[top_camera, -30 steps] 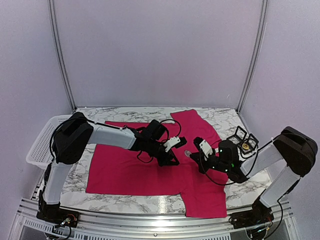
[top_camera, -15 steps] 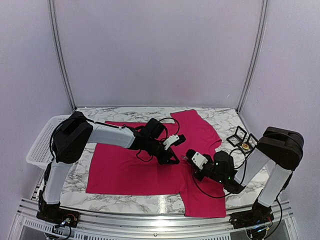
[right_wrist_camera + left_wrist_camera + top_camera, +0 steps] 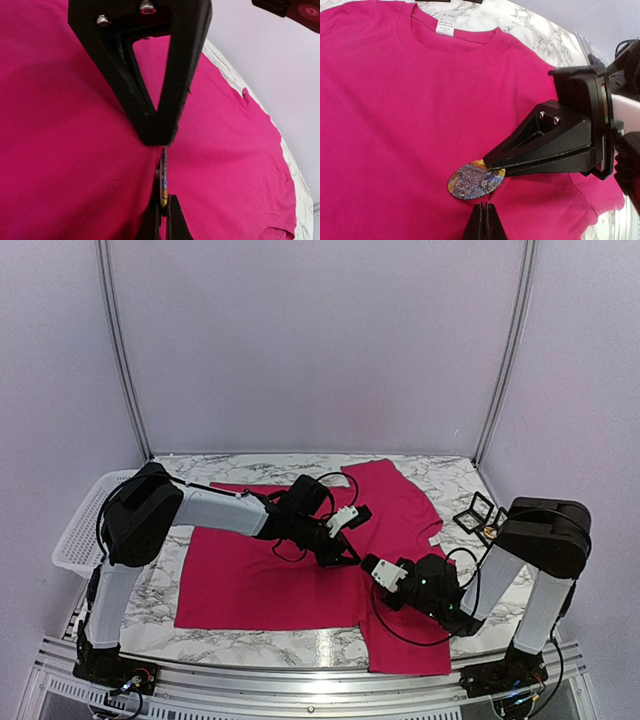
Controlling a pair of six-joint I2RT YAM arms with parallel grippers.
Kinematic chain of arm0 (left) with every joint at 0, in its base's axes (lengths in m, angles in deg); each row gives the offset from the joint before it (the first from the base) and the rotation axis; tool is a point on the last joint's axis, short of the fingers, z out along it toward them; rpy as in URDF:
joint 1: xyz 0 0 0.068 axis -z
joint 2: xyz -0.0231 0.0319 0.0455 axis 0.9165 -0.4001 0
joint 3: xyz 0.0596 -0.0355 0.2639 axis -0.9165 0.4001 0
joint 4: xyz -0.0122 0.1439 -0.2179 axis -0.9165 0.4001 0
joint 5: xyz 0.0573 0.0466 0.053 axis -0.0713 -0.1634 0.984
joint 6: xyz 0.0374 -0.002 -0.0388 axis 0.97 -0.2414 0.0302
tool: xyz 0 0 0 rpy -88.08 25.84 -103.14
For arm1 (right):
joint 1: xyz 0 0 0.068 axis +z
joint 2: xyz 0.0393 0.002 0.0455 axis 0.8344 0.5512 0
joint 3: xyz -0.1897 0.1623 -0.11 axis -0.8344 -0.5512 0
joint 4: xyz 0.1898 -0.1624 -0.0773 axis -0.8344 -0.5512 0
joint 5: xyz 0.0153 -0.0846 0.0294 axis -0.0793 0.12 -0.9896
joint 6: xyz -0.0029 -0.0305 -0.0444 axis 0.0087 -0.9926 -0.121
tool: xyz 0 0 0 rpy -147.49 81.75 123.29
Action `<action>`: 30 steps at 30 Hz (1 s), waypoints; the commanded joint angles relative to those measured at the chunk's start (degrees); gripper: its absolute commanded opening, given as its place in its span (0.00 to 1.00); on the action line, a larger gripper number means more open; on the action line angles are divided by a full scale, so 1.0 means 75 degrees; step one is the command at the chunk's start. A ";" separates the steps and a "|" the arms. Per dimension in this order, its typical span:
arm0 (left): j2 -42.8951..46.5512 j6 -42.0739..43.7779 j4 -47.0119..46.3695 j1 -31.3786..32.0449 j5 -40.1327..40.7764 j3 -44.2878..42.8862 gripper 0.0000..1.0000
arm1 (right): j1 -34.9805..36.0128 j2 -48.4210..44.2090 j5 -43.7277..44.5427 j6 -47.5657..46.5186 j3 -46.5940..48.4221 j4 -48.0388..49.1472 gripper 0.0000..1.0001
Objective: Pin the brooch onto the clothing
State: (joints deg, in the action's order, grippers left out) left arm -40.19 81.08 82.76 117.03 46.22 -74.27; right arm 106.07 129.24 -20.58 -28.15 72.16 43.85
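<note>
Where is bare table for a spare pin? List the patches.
Bare marble table shows between the white basket and the T-shirt, and along the far edge. Crowded: mid-shirt around the brooch, and the black box at right.

The shirt [image 3: 255, 580] was big, plain and bright pink, with short sleeves. It lay spread out flat and took up most of the table. Its neck pointed to the right edge and its bottom hem lay toward the left edge. One sleeve reached to the far edge and the other to the near edge. A small white label [image 3: 446, 23] sat inside the neck.

The brooch [image 3: 475, 180] was a small oval with blue, purple and yellow swirls. It was over the chest of the shirt, pinched at one edge by the right gripper [image 3: 491, 168].
</note>
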 commanded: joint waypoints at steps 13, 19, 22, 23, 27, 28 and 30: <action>0.0560 -0.0010 -0.0431 -0.0057 -0.0081 0.0419 0.00 | -0.0603 -0.0536 -0.2513 0.1370 -0.0253 0.0557 0.00; 0.0619 0.0216 -0.0242 -0.0057 -0.0066 0.0461 0.08 | -0.0922 -0.0538 -0.3522 0.1934 -0.0169 0.0668 0.00; 0.0712 0.0403 -0.0186 -0.0057 -0.0011 0.0553 0.23 | -0.1086 -0.0514 -0.3837 0.2235 -0.0180 0.0872 0.00; 0.0757 0.0475 -0.0170 -0.0067 0.0035 0.0585 0.26 | -0.1126 -0.0511 -0.3879 0.2319 -0.0164 0.0913 0.00; 0.0915 0.0782 -0.0143 -0.0085 0.0059 0.0644 0.39 | -0.1234 -0.0543 -0.4016 0.2473 -0.0088 0.0865 0.00; 0.0948 0.0825 -0.0143 -0.0091 0.0065 0.0635 0.40 | -0.1270 -0.0543 -0.4051 0.2497 -0.0077 0.0869 0.00; 0.1006 0.0872 -0.0149 -0.0139 0.0063 0.0622 0.40 | -0.1336 -0.0531 -0.4148 0.2559 -0.0075 0.0891 0.00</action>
State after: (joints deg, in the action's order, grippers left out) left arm -36.11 85.22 81.14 116.65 46.74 -69.76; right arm 97.06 126.18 -47.98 -11.58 70.57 47.85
